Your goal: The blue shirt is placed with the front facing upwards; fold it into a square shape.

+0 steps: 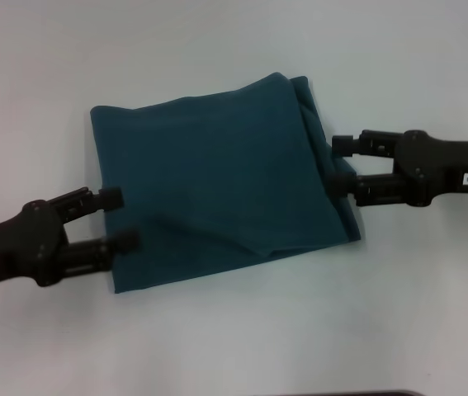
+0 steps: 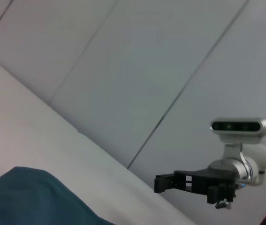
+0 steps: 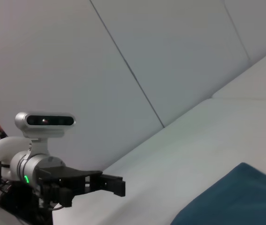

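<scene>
The blue shirt (image 1: 217,190) lies folded into a rough square in the middle of the white table, with no lettering showing. One diagonal crease runs across its near half. My left gripper (image 1: 119,219) is at the shirt's left edge, open, both fingertips well above the cloth. At the right edge my right gripper (image 1: 342,167) is also open, its fingers (image 1: 346,144) well above the bunched layers. A corner of the shirt (image 2: 29,199) shows in the left wrist view, with the right gripper (image 2: 163,183) beyond. The right wrist view shows the shirt (image 3: 236,199) and the left gripper (image 3: 115,184).
The white table (image 1: 234,49) spreads all round the shirt. A dark edge (image 1: 341,393) shows at the very front of the head view. Pale wall panels (image 2: 137,70) stand behind the table in both wrist views.
</scene>
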